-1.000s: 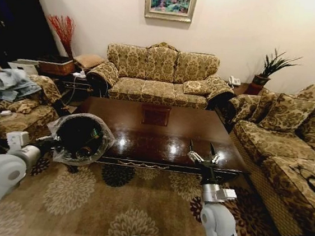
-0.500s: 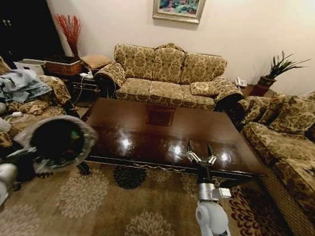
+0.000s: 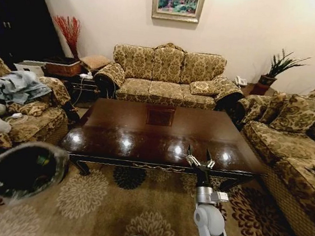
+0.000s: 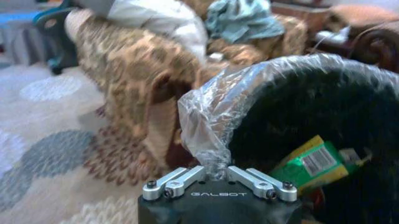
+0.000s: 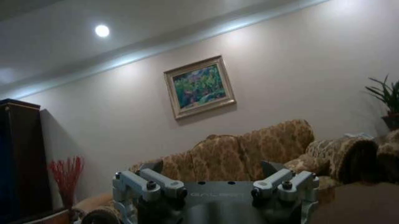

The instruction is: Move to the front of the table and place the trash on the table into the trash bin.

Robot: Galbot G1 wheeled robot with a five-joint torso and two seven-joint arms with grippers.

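The dark glossy table (image 3: pixel 161 135) stands in the middle of the room ahead of me. The black trash bin (image 3: pixel 25 169) with its clear liner hangs low at the left over the carpet. My left gripper (image 4: pixel 215 171) is shut on the bin's (image 4: pixel 324 116) liner at the rim. A green piece of trash (image 4: pixel 310 163) lies inside the bin. My right gripper (image 3: pixel 199 158) is open, held upright at the table's front edge with nothing between its fingers (image 5: pixel 145 183).
Patterned sofas stand behind the table (image 3: pixel 167 77), on the right (image 3: pixel 290 143) and on the left (image 3: pixel 22 118); the left one holds cloths. A side table with a red plant (image 3: pixel 64 63) is at the back left. Flowered carpet (image 3: pixel 120 204) lies between me and the table.
The left arm has carried the bin down and to the left, from beside the table's corner to low over the carpet. The right gripper has hardly moved.
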